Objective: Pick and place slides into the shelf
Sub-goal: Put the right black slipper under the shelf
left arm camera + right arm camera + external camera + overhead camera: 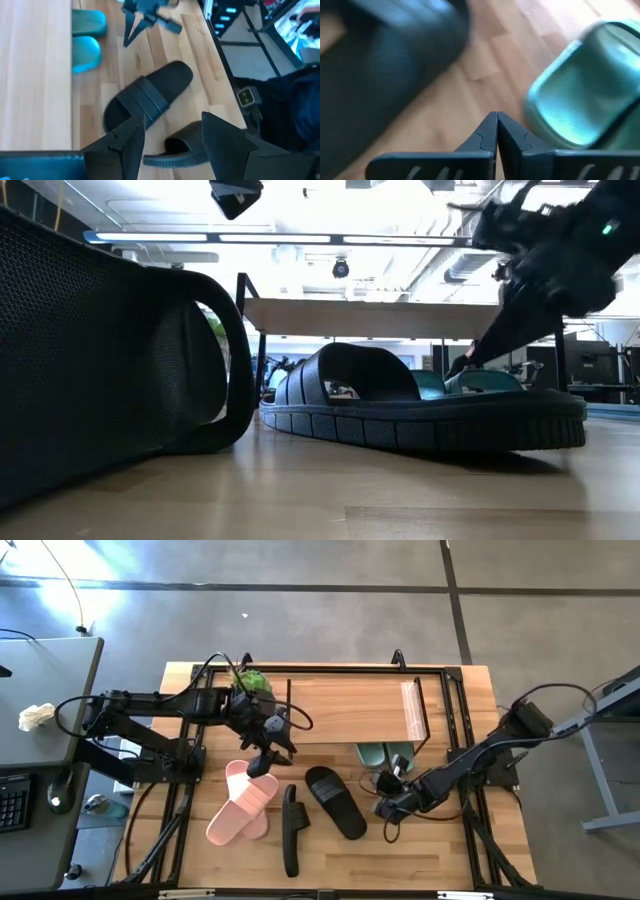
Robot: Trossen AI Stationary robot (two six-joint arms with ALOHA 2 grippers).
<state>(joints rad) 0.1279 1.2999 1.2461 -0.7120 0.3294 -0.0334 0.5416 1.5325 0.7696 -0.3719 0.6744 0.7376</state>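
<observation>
The shelf (350, 705), a light plank on thin black legs, stands at the table's far middle. Two sage green slides (385, 755) lie on the table beneath it, their ends sticking out toward the near side. Two pink slides (245, 805) overlap near left. One black slide (335, 802) lies flat and another (291, 830) stands on its edge. My left gripper (265, 755) hovers open above the pink pair's far end. My right gripper (385, 805), shut (496, 130), points down at bare wood between the flat black slide (385, 65) and a green slide (585, 90).
A green leafy thing (250, 680) sits at the shelf's far left corner. Black frame rails (170, 820) run along both table sides. A grey desk (45, 720) with a crumpled white thing stands left of the table. Bare wood shows along the near right.
</observation>
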